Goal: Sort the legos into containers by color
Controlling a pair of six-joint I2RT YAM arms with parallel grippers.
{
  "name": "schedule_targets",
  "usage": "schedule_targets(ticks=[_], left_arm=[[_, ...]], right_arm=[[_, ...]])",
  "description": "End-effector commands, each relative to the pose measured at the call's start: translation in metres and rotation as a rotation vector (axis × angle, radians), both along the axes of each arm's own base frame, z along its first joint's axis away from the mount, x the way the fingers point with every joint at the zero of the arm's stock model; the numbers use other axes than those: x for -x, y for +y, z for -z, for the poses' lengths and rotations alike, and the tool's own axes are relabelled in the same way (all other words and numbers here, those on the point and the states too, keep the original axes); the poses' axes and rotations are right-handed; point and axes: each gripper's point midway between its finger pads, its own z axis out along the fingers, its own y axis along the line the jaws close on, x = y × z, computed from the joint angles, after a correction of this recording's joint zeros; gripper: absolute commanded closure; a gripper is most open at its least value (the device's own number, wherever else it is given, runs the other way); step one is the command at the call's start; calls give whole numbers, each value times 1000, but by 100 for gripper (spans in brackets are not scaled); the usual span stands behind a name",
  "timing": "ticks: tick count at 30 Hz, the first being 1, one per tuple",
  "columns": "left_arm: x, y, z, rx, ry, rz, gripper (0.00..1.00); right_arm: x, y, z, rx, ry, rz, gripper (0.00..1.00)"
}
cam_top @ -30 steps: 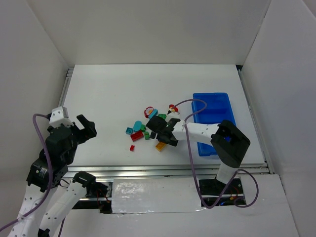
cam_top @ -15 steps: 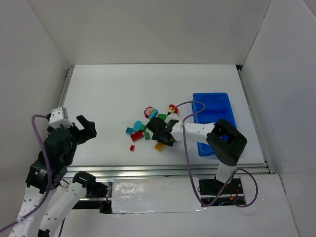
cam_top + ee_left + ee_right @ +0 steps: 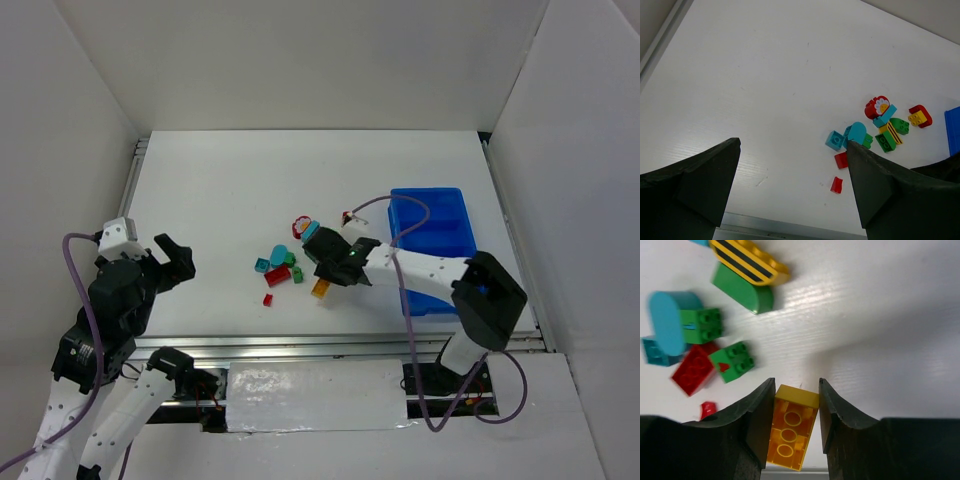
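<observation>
Hanging at 9 o'clock of the pile and well apart from it, the left gripper stands released, with nothing between its fingers. A red brick, a cyan rounded piece and a green brick crowd together mid-table. At their 4 o'clock the right gripper is clenched on an orange-yellow brick, the green brick lying near its left finger. The blue tray lies at 3 o'clock, the right arm crossing its near end.
</observation>
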Motion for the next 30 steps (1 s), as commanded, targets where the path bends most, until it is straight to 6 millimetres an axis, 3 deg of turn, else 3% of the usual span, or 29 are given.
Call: schedule_targets(ticks=[1, 3, 4, 7, 8, 9, 10, 14, 16, 17, 19, 20, 25, 26, 27, 30], left_arm=[[-3, 0, -10, 1, -45, 3, 1], [-3, 0, -10, 2, -47, 3, 1], [-3, 0, -10, 2, -47, 4, 0], [-4, 0, -10, 1, -44, 3, 0], [-4, 0, -10, 1, -43, 1, 1], [-3, 0, -10, 1, -43, -1, 0], [-3, 0, -10, 1, -43, -1, 1], [-4, -1, -10, 0, -44, 9, 1], [-4, -2, -9, -1, -40, 11, 0], [-5, -2, -9, -1, -40, 11, 0], [-5, -2, -8, -3, -35, 14, 1], [-6, -3, -8, -3, -36, 16, 0], [-7, -4, -7, -6, -30, 23, 0], [-7, -5, -7, -7, -29, 28, 1], [-8, -5, -6, -9, -23, 26, 1], [-10, -7, -5, -13, -16, 36, 0]], right_arm=[[-30, -35, -79, -3, -185, 74, 100], [-44, -59, -102, 9, -235, 122, 100], [-62, -90, -121, 13, -271, 188, 100], [-91, -142, -145, 33, -326, 286, 100], [-105, -178, -148, 48, -329, 380, 100], [-114, -195, -152, 69, -330, 421, 100], [-123, -228, -156, 94, -337, 512, 100], [-152, -277, -154, 101, -319, 636, 100], [-170, -292, -147, 122, -292, 678, 100], [-177, -306, -130, 147, -247, 710, 100], [-190, -317, -129, 141, -233, 726, 100], [-195, -324, -114, 147, -196, 739, 100], [-211, -328, -103, 134, -188, 740, 97], [-214, -327, -100, 131, -184, 735, 95], [-215, -340, -102, 121, -190, 759, 90], [-219, -339, -104, 106, -199, 748, 82]])
